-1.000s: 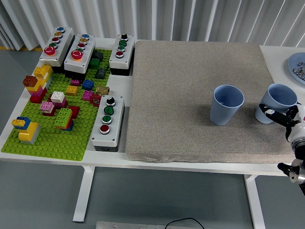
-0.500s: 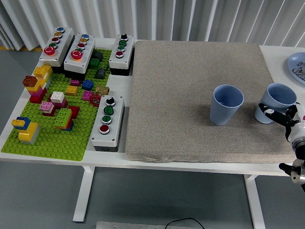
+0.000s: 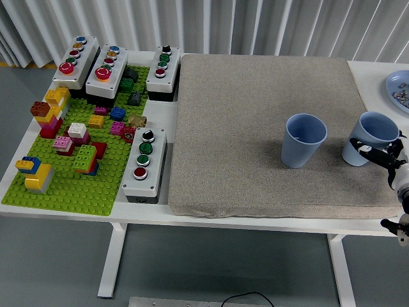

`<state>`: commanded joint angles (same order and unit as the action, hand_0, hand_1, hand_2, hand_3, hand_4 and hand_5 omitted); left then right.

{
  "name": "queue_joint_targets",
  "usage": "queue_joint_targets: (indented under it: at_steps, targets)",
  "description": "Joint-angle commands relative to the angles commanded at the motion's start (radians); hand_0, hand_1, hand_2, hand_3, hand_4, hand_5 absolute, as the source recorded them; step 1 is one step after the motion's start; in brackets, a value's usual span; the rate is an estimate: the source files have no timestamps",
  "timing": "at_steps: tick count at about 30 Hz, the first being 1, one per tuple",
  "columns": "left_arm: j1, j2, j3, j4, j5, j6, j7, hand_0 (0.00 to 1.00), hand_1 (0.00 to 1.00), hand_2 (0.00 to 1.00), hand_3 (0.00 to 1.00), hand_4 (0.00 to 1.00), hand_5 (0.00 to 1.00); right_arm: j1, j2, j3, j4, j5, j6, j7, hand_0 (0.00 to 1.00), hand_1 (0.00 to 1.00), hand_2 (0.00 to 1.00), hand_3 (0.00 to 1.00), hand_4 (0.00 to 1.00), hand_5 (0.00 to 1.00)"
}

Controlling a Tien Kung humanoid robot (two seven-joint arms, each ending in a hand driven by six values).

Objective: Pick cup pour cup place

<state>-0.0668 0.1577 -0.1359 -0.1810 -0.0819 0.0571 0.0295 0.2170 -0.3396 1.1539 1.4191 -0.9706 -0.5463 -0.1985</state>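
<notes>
Two light blue cups stand upright on the grey mat [image 3: 255, 121] that covers the right part of the white bench [image 3: 160, 214]. The left cup [image 3: 304, 141] stands alone toward the mat's near right. The right cup [image 3: 374, 137] stands near the mat's right edge. The right hand [image 3: 383, 155] reaches in from the right edge with its black fingers [image 3: 370, 152] against the near side of the right cup; it sits a little farther right and higher than a second ago, and whether the fingers truly clasp the cup cannot be told from this view. At the far right a blue plate [image 3: 397, 85] shows at the picture's edge. On the left of the bench lie a green brick baseplate [image 3: 70, 185] with coloured bricks and four button boxes [image 3: 144, 165], unchanged.
</notes>
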Motion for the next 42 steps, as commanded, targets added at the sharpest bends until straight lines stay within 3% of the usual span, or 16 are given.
queue_joint_targets:
  at_steps: [42]
  targets:
    - [0.006,0.004,-0.001,0.001,-0.001,-0.002,0.002,0.747,0.732,0.801,0.669,0.518,0.934,-0.060,-0.066,0.026,0.095,-0.034,0.028,-0.055,0.887,0.842,0.941,0.947,0.899,0.313]
